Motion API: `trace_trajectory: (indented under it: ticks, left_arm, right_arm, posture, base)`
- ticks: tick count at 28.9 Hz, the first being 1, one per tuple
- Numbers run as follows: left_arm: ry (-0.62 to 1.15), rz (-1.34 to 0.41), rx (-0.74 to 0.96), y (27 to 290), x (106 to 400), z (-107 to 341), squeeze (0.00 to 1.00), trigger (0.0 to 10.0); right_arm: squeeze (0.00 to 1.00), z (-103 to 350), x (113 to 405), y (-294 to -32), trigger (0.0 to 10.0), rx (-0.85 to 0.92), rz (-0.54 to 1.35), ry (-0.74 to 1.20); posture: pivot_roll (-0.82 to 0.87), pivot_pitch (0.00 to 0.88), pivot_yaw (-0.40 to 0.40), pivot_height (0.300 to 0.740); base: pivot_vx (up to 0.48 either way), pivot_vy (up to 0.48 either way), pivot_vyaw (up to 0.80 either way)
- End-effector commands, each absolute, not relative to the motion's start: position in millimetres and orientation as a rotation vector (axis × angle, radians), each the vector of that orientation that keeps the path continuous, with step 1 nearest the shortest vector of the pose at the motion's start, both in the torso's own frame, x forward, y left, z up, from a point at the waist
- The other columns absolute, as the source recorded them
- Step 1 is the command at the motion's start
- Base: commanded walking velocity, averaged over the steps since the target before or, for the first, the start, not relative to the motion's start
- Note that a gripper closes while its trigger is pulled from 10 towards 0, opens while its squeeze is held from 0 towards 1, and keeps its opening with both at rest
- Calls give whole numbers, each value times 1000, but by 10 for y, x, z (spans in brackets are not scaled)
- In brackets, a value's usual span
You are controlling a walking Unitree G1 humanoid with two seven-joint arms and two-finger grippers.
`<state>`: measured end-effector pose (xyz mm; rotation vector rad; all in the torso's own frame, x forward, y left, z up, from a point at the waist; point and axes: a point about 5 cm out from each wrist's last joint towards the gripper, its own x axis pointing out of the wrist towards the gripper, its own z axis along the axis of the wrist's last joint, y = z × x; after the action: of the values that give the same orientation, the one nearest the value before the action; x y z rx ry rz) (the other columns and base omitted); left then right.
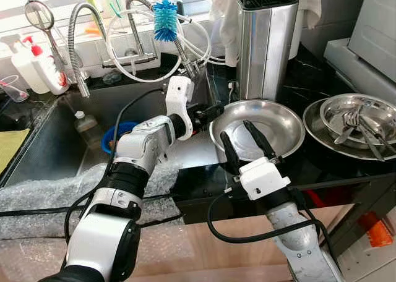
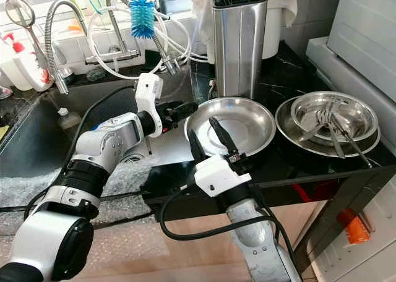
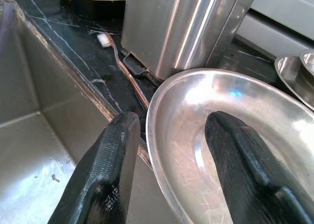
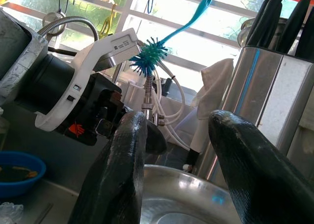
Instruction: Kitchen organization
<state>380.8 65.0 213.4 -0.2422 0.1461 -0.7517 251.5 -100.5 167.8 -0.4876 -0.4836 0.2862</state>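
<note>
Left claw [image 1: 210,114] is spread astride the rim of the steel bowl [image 1: 272,124] at the counter [image 1: 309,78] edge beside the sink [image 1: 43,146].
Right claw [image 1: 246,143] is held open at the near rim; apparently nothing is clamped, so the bowl could be tipped or nudged into the sink.

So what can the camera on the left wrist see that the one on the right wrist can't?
The left wrist view alone shows a toothbrush lying on the black counter beside the sink wall, with the left gripper straddling the pan's rim. The right wrist view alone shows the blue bottle brush, the window, a blue bowl and the left arm itself. Both show the steel pan and the steel knife block.
</note>
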Motion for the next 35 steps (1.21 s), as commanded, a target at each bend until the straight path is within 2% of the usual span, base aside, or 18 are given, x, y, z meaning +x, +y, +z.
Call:
trace_trajectory:
  ticks: [1, 35]
  left_arm:
    - [190, -731, -209, 707, 3813, 2052, 0, 10000]
    - [269, -779, -147, 640, 3744, 1890, 0, 10000]
  right_arm:
    - [0, 1698, 2530, -958, 10000, -484, 295, -497]
    - [0, 1685, 2527, -924, 10000, -483, 310, -492]
  posture:
    - [-49, 27, 174, 740]
    - [-49, 29, 175, 740]
  base:
    - [0, 0, 0]
    - [0, 0, 0]
